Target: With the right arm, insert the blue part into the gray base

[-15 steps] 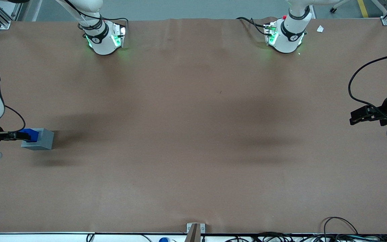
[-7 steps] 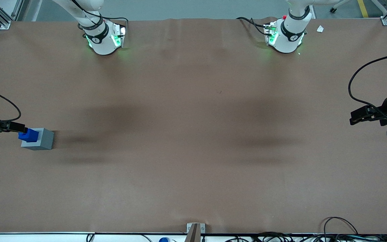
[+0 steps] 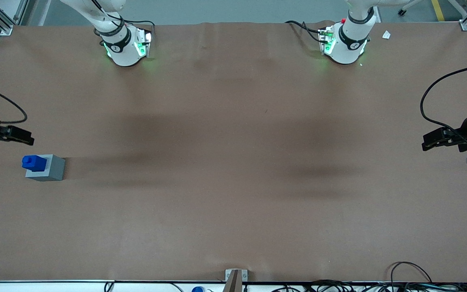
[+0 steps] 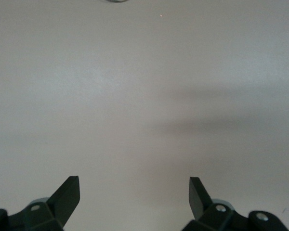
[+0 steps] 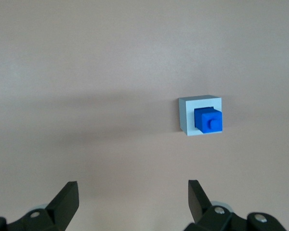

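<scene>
The blue part (image 3: 34, 162) stands upright in the recess of the gray base (image 3: 51, 169), knob end up, at the working arm's end of the table. The right wrist view also shows the blue part (image 5: 208, 120) seated in the gray base (image 5: 187, 118). My right gripper (image 3: 24, 137) hangs open and empty above the table, raised clear of the base and a little farther from the front camera than it. Between its spread fingertips (image 5: 71, 192) only bare table shows, and the right gripper (image 5: 133, 191) touches nothing.
A brown mat (image 3: 233, 162) covers the table. Both arm bases (image 3: 126, 44) stand along the edge farthest from the front camera. Cables (image 3: 412, 280) lie at the near edge toward the parked arm's end.
The gripper let go of the blue part, which stays seated in the gray base. It opened, rose and drew away from the base, farther from the front camera.
</scene>
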`<state>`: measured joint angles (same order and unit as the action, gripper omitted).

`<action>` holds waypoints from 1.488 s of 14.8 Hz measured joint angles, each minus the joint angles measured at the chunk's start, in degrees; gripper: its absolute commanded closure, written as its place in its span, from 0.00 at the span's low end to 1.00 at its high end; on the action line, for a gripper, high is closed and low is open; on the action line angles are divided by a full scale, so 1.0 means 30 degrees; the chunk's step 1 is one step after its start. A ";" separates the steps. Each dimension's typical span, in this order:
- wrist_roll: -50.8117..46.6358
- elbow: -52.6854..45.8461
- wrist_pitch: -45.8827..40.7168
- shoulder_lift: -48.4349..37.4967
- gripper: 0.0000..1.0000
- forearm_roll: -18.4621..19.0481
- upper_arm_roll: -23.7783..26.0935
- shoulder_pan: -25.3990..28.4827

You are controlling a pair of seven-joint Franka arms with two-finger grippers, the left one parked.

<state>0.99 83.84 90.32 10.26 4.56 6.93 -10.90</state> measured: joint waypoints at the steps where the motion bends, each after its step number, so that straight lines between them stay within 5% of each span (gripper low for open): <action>1: -0.0215 0.0001 -0.0244 -0.0335 0.00 -0.0005 0.0002 0.0126; 11: -0.0508 -0.0780 -0.0539 -0.1353 0.00 -0.0009 -0.0164 0.0371; 16: 0.0141 -0.0984 -0.0613 -0.1330 0.00 -0.2009 -0.0411 -0.0225; 22: 0.0324 -0.0985 -0.0620 -0.1212 0.00 -0.2146 -0.0293 -0.0374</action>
<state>1.96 80.88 88.46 6.62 -1.88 6.05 -12.02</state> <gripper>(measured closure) 0.000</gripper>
